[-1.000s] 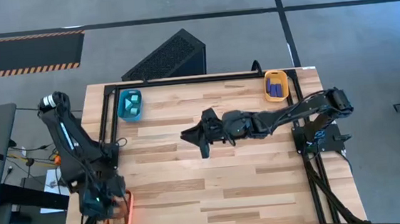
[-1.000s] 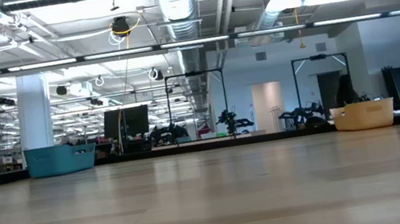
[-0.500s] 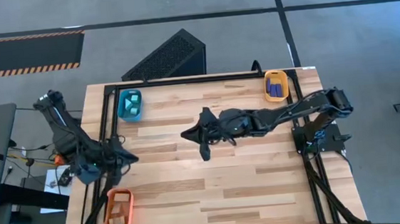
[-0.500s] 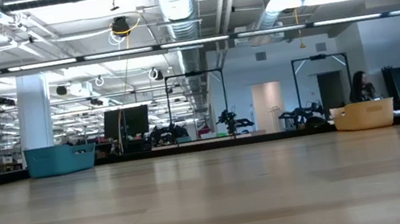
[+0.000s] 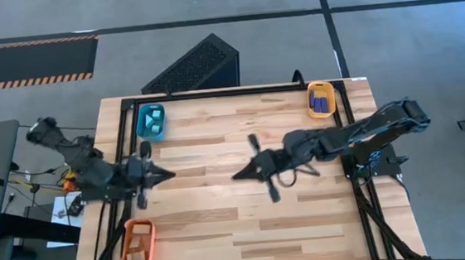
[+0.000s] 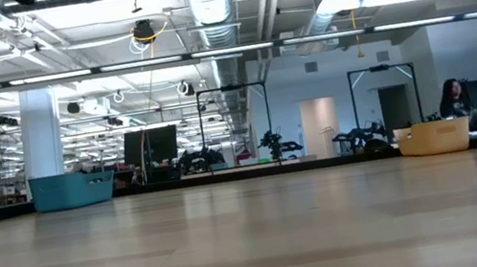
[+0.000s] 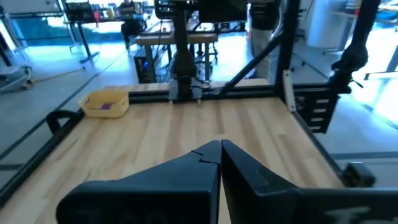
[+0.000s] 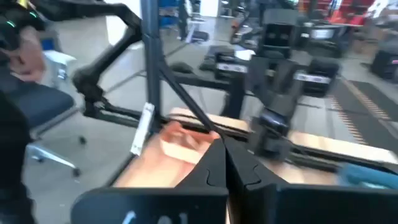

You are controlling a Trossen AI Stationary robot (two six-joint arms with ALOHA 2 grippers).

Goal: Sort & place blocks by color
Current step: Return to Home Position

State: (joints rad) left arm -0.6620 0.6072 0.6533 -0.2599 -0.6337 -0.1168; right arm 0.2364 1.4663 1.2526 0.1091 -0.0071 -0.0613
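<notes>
The blocks lie in three trays. Light cyan ones (image 5: 154,119) are in the teal tray (image 5: 141,129) at the far left. Dark blue ones (image 5: 322,103) are in the yellow-orange tray (image 5: 311,99) at the far right, with the tray (image 7: 93,99) also in the left wrist view. Pale tan ones (image 5: 142,232) are in the orange tray (image 5: 128,254) at the near left. My left gripper (image 5: 166,175) hangs shut and empty above the table's left side, pointing level toward the right. My right gripper (image 5: 236,177) hangs shut and empty over the table's middle, pointing left.
A black frame (image 5: 229,92) runs around the wooden tabletop (image 5: 223,222). In the low view the teal tray (image 6: 73,190) and the yellow-orange tray (image 6: 433,137) stand at the far edge, and people stand in the room behind.
My left gripper has risen from over the orange tray, gone toward the far edge and swung from pointing down to level, and has shut. My right gripper has drawn back a little toward the table's right and near edges, rolled about its own line, and has shut.
</notes>
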